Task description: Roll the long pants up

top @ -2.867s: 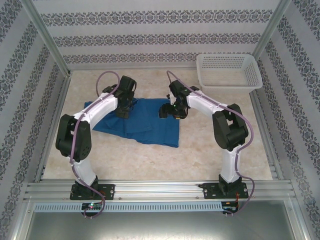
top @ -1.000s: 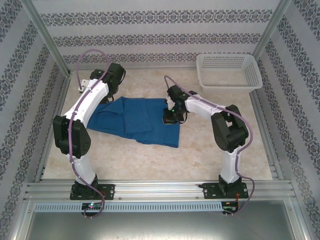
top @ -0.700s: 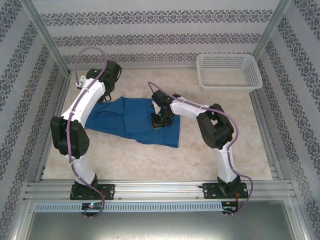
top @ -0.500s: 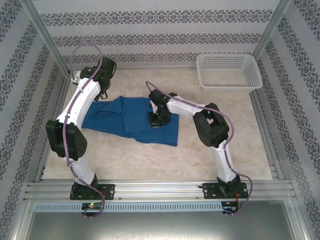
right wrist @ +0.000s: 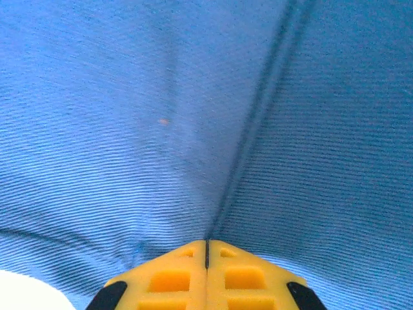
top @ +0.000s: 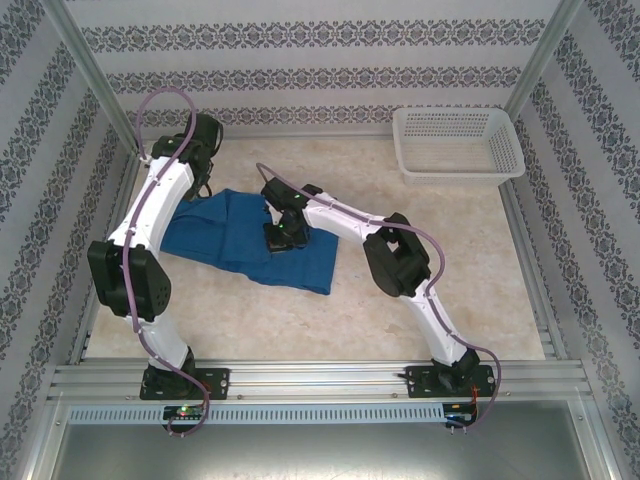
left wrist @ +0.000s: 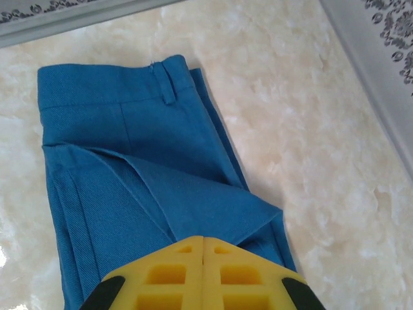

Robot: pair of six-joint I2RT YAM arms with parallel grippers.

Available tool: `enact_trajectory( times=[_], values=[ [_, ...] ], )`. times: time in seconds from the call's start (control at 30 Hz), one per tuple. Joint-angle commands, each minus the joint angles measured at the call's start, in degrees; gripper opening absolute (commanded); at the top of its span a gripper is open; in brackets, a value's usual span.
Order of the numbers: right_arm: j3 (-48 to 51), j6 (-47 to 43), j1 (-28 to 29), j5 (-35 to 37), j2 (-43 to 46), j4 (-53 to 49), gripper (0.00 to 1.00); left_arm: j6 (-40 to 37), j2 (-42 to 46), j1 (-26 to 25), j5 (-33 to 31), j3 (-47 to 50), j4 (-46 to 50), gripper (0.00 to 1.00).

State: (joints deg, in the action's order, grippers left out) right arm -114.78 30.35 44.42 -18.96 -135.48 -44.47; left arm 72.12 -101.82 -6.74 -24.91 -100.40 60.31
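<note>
The long pants (top: 235,238) lie as flat blue cloth on the table, left of centre. My left gripper (top: 203,188) is at their far left end. In the left wrist view it (left wrist: 203,239) is shut and empty, high above the pants (left wrist: 129,129); the waistband with a belt loop lies beyond. My right gripper (top: 281,240) is down on the middle of the cloth. Seen from the right wrist, it (right wrist: 206,242) is shut and pinches the pants (right wrist: 129,97), a crease running straight out from its tips.
A white mesh basket (top: 457,140) stands at the back right. Metal frame rails run along the left edge (top: 115,215) and the back (left wrist: 77,16). Bare marble-look table (top: 430,230) lies to the right of the pants and in front of them.
Both grippers have moved left, the right one far across the cloth. The pants have been dragged left with them and their right part has drawn in.
</note>
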Motion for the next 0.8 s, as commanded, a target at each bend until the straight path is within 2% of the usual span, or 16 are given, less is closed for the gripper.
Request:
enact_trajectory(
  times=[0.0,0.13,0.3,0.4,0.47,0.6,0.77],
  values=[
    [-1.6,1.8,-0.5,-1.4,-0.9,-0.3,0.00,-2.3,-0.8,0.2,1.7,1.1,-1.0,0.00],
    [-4.9,4.4,-1.5,-4.7,-3.1,3.0,0.00,-2.8,-0.6,0.2,3.0,1.8,-1.4,0.00],
    [-22.7,6.5,-0.9,-10.1,-12.1,-0.1,0.00,-4.1,-0.1,0.2,4.6,2.4,-1.8,0.00],
    [-24.5,12.8,-0.8,-15.9,-13.7,7.4,0.00,-6.5,-0.7,0.2,6.5,2.7,-3.3,0.00],
    [-25.7,13.7,-0.4,-16.5,-13.6,9.5,0.00,-7.8,-1.5,0.2,8.8,2.8,-4.3,0.00],
    [-24.3,2.3,-1.8,-6.0,-9.4,-3.2,0.00,-13.3,-2.2,0.2,14.4,3.1,-8.5,0.00],
    [-6.0,-8.7,-7.2,7.6,1.1,-11.4,0.00,-21.7,-4.0,0.2,19.5,0.2,-7.8,0.00]
  ],
)
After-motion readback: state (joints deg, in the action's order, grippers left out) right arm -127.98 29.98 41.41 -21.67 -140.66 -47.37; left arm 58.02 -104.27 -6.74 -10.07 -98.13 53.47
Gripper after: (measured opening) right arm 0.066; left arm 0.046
